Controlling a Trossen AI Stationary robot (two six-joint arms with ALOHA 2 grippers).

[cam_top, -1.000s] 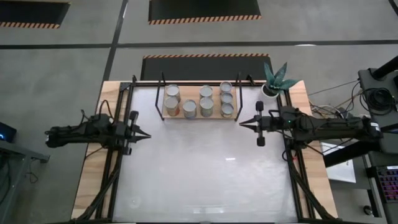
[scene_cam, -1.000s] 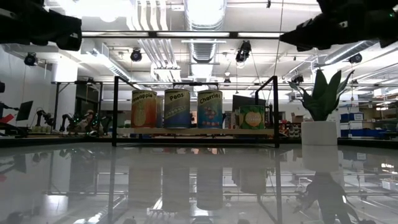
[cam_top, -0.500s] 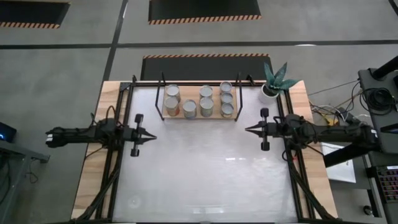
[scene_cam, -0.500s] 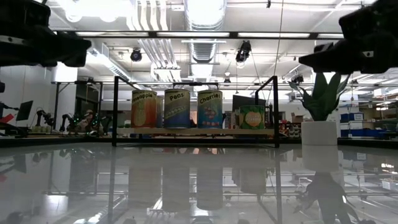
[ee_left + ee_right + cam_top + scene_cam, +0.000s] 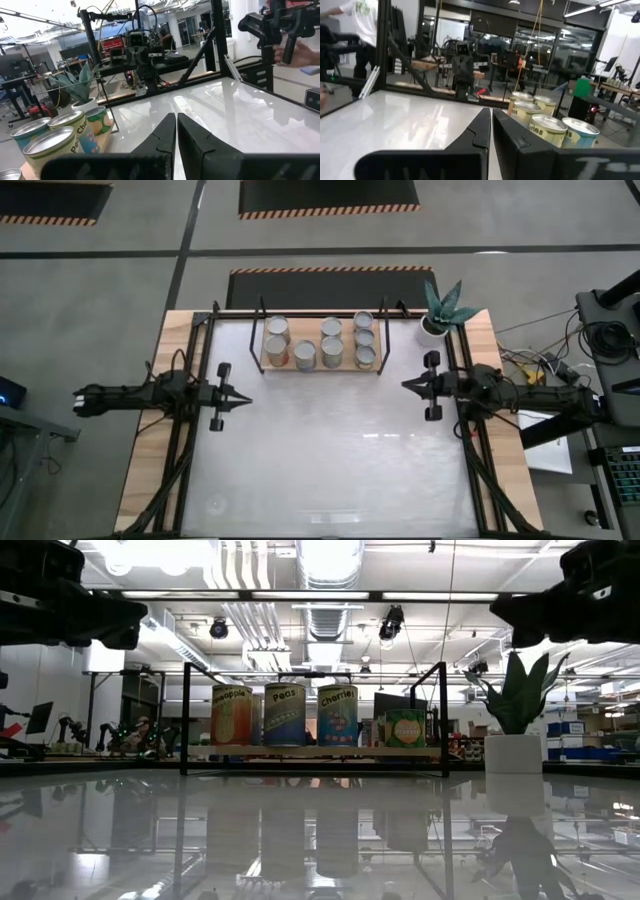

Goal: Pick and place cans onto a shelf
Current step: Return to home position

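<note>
Eight cans stood on the shelf, which sat on the desk. The left gripper hung off the shelf's left front corner and the right gripper off its right front corner. Both had their fingers pressed together, holding nothing.

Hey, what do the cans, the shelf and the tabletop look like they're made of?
The cans: likely tin, with dull silvery lids and printed labels. The shelf: pale wood-look board with thin black rods, probably metal. The tabletop: glossy white with mirror-like reflections; material unclear.
</note>
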